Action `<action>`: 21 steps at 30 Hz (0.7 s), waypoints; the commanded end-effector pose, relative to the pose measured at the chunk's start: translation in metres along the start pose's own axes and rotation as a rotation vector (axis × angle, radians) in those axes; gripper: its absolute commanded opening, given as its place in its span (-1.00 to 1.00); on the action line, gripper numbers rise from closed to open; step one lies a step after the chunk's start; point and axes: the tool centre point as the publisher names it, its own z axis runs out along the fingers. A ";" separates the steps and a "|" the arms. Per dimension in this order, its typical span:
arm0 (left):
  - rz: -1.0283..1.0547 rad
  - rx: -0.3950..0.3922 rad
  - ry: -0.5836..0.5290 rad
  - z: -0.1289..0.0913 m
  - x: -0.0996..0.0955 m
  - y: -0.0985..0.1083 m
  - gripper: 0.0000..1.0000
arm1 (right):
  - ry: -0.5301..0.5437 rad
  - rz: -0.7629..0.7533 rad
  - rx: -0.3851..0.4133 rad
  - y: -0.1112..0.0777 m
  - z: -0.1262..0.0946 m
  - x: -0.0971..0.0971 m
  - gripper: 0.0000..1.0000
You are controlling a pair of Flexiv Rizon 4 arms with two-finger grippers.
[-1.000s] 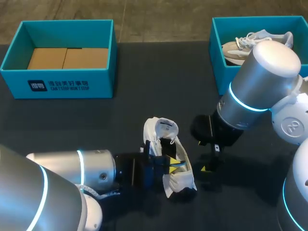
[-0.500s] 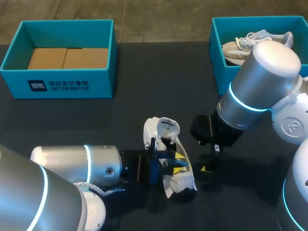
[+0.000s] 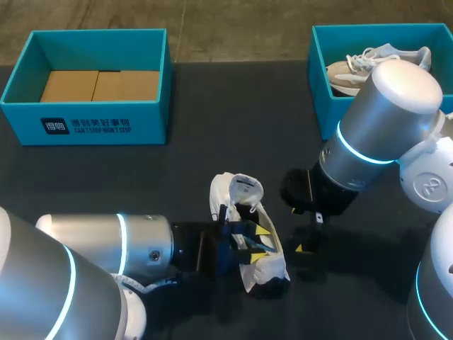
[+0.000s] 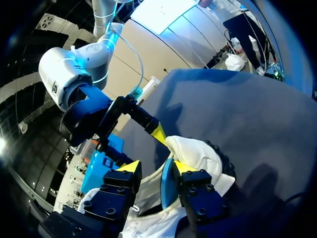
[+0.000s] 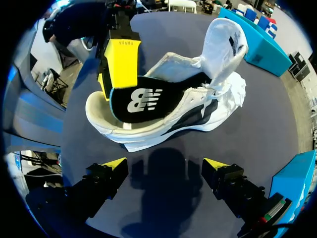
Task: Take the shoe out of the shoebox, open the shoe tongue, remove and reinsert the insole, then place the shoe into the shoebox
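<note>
Head view: I note the white shoe [image 3: 263, 268] on the dark tabletop [image 3: 177, 177] at lower centre of the frame, outside both teal boxes. The left shoebox [image 3: 92, 127] sits at upper left. The right shoebox [image 3: 318, 92] at upper right holds a second shoe [image 3: 354, 67].

My left tool [image 3: 258, 239] reaches into the shoe's opening from the lower left.

Left wrist view: that tool stands part-open. The insole edge lies against one finger [image 4: 184, 168], with a gap to the other, so nothing is clamped.

Right wrist view: the dark insole [image 5: 148, 99] lies in the shoe with its heel end raised. The tongue [image 5: 223, 42] is pulled upright. My right tool [image 5: 164, 163] is wide open and holds nothing. It hovers over bare tabletop just beside the shoe's sole.
</note>
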 end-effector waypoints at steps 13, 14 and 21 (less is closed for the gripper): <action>0.024 -0.090 0.127 -0.046 -0.008 0.011 -0.17 | -0.002 -0.001 0.000 0.000 0.001 0.001 1.00; 0.025 -0.086 0.144 -0.048 -0.009 0.011 -0.17 | -0.002 -0.001 0.000 0.000 0.001 0.001 1.00; 0.050 -0.105 0.267 -0.056 -0.017 0.016 -0.13 | -0.002 -0.001 0.000 0.000 0.001 0.001 1.00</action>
